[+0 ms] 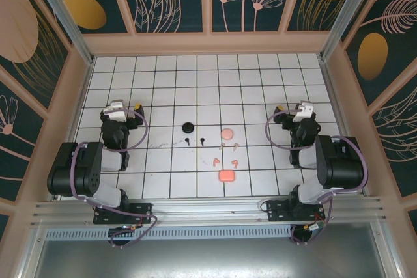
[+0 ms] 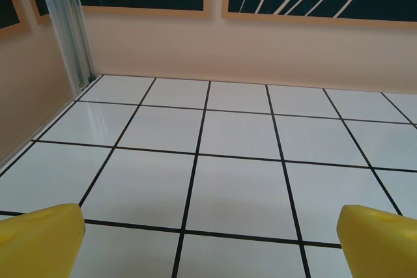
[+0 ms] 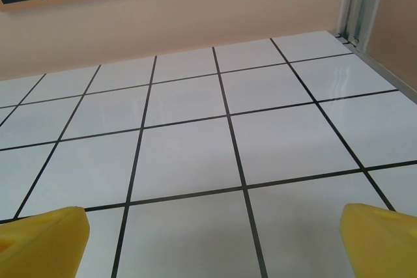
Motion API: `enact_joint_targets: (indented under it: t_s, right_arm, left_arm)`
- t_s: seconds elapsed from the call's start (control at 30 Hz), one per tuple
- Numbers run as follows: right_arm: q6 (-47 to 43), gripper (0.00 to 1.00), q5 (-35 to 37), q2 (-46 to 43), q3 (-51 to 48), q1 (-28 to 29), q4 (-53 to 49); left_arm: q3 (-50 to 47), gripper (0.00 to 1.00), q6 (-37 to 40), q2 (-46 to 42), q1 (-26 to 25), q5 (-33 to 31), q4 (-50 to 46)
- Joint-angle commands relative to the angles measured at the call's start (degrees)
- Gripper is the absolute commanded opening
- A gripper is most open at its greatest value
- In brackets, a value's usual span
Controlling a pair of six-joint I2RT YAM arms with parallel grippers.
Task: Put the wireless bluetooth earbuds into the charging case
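Observation:
In the top view a small black round charging case (image 1: 188,127) lies near the middle of the tiled table. Two black earbuds (image 1: 186,140) (image 1: 202,140) lie just in front of it. To the right is a pale pink case (image 1: 227,133), with several pink earbuds (image 1: 234,163) scattered before it and a second pink case (image 1: 226,176) nearer the front. My left gripper (image 1: 124,105) (image 2: 208,252) stands open far to the left of them, over bare tiles. My right gripper (image 1: 293,107) (image 3: 212,252) stands open far to the right, also holding nothing.
The white gridded table (image 1: 163,83) is boxed in by peach walls (image 1: 208,42) at the back and sides. Aluminium posts (image 2: 65,30) (image 3: 361,4) stand in the far corners. Both arm bases sit at the near edge.

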Motion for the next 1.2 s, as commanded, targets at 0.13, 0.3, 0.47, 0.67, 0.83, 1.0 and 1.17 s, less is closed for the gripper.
enact_joint_targets:
  t_s: [0.13,0.3,0.47,0.67,0.83,1.0,1.17]
  right_arm:
    - [3.20,0.99,10.80,-9.78,6.10,2.44,-16.52]
    - [22.38,0.99,11.70,-18.05,20.73,2.41,-49.39]
    - [27.12,0.99,1.39,-19.85,28.65,4.12,-67.19]
    - [28.63,0.93,6.48,-23.48,34.37,20.45,-88.36]
    - [38.56,0.86,10.05,-25.43,34.71,33.85,-101.16]
    - [50.21,0.85,13.03,-26.86,33.01,48.47,-106.87]
    - [61.97,0.85,19.01,-23.47,34.91,62.07,-113.05]
  left_arm:
    - [6.05,0.88,-0.01,-5.71,0.26,1.57,-14.53]
    - [14.70,0.94,-5.42,-12.14,0.26,-1.45,-31.53]
    - [16.96,0.99,-17.51,-20.08,0.26,1.39,-40.61]
    - [17.26,0.99,-32.46,-26.61,-0.24,10.84,-48.90]
    - [12.56,0.99,-37.24,-34.49,-3.66,14.13,-51.86]
    - [7.15,0.99,-41.38,-41.38,-8.60,14.72,-55.27]
    - [3.93,0.99,-43.84,-44.59,-11.32,13.65,-55.90]
